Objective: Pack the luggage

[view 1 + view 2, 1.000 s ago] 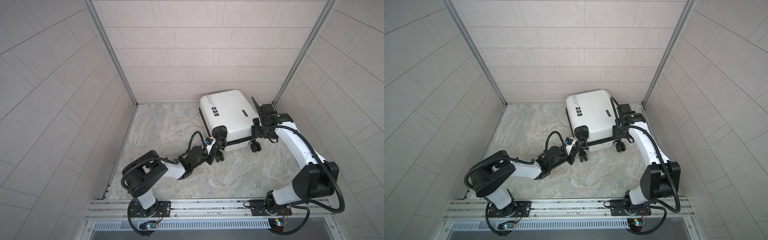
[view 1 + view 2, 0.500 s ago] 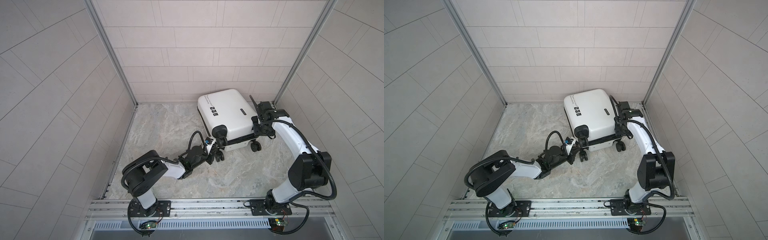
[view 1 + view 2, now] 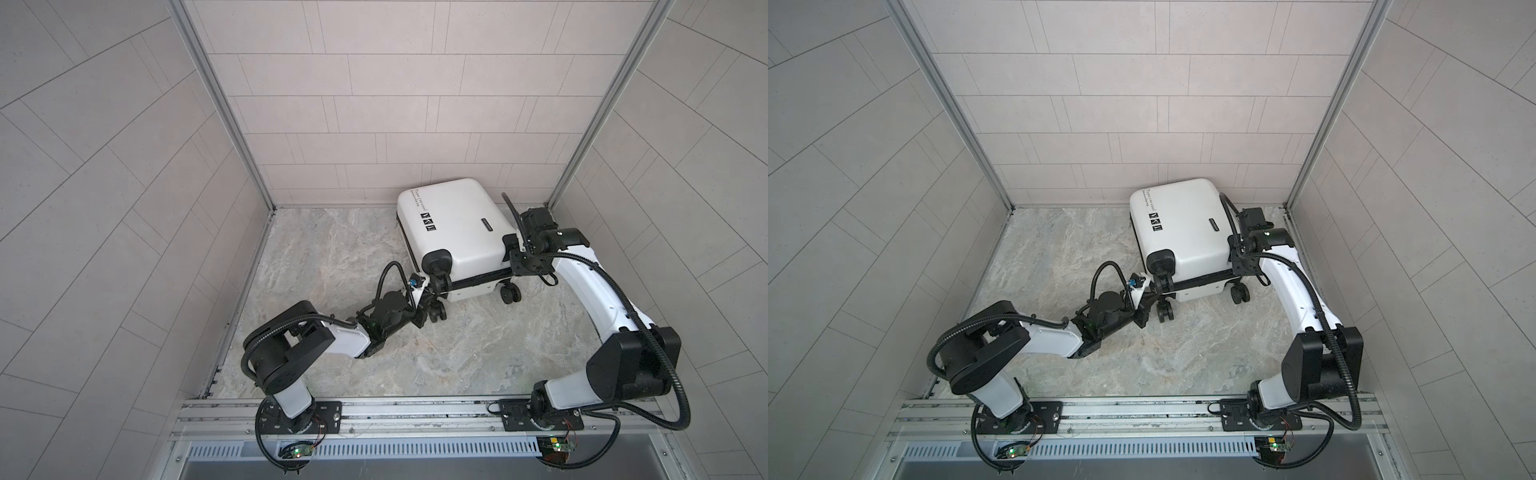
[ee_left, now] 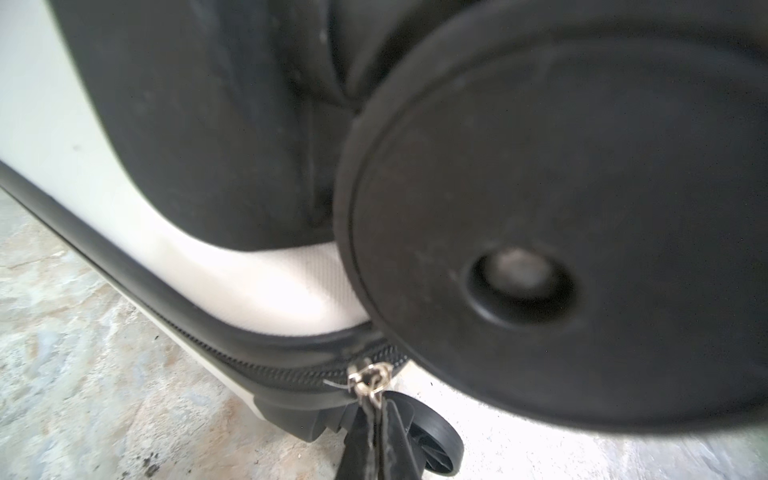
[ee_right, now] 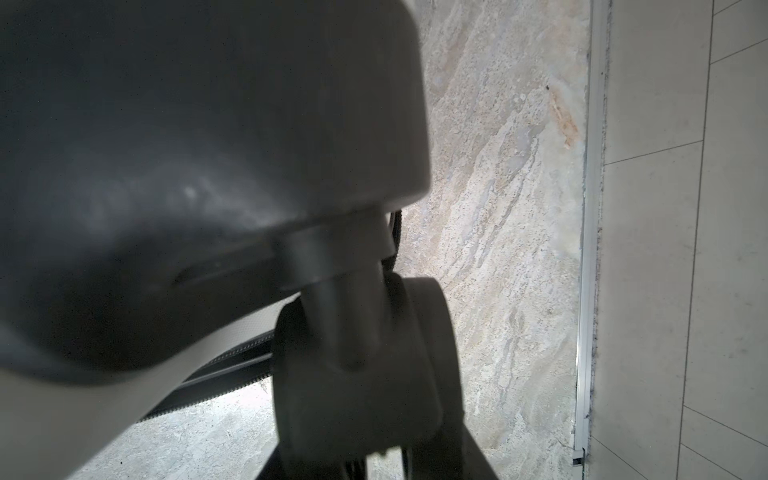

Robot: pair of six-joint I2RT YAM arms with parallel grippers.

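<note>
With the small white hard-shell suitcase [image 3: 453, 232] near the worktop's [image 3: 332, 257] far right corner, we should draw the silver zipper pull [image 4: 368, 380], pinched in our left gripper [image 4: 376, 419], steadily along its track while the right gripper [image 3: 516, 266], width unclear, braces the shell.

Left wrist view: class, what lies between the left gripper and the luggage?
The silver zipper pull: the left gripper, shut, pinches it at the luggage seam. The left wrist view shows this.
</note>
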